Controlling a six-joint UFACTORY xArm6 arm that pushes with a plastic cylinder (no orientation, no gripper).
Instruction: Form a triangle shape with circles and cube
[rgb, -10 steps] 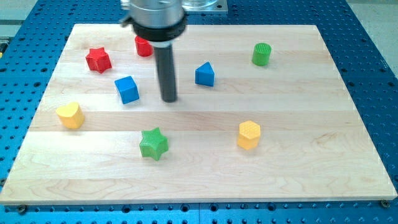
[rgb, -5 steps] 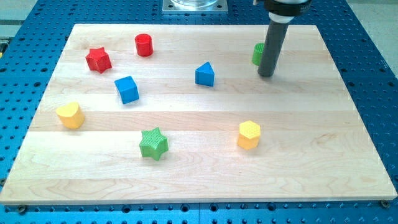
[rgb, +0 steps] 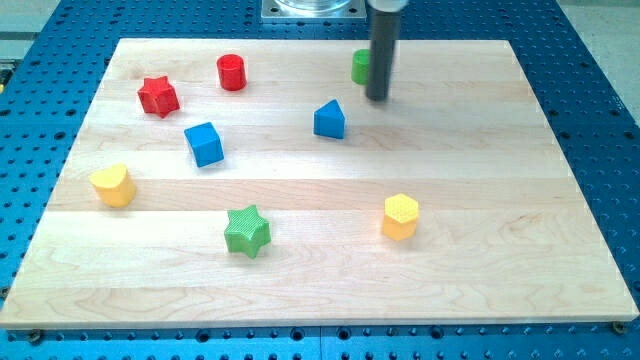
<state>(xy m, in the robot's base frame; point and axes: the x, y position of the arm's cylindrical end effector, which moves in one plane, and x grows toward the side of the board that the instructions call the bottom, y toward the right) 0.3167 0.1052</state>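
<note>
My tip (rgb: 377, 98) stands near the view's top, right of centre, touching the right side of the green cylinder (rgb: 360, 67), which the rod partly hides. The red cylinder (rgb: 231, 72) stands at the top left. The blue cube (rgb: 204, 144) sits left of centre, below the red cylinder. The tip is far to the right of both of them.
A red star (rgb: 158, 96) lies at the upper left. A blue triangular block (rgb: 329, 120) sits just below and left of the tip. A yellow heart-like block (rgb: 112, 185) is at the left, a green star (rgb: 247, 231) at lower centre, a yellow hexagon (rgb: 400, 216) at lower right.
The rod swung from centre to the right of the green cylinder, then moved left, pushing that cylinder leftward and up along the top of the board. Other blocks stayed put.
</note>
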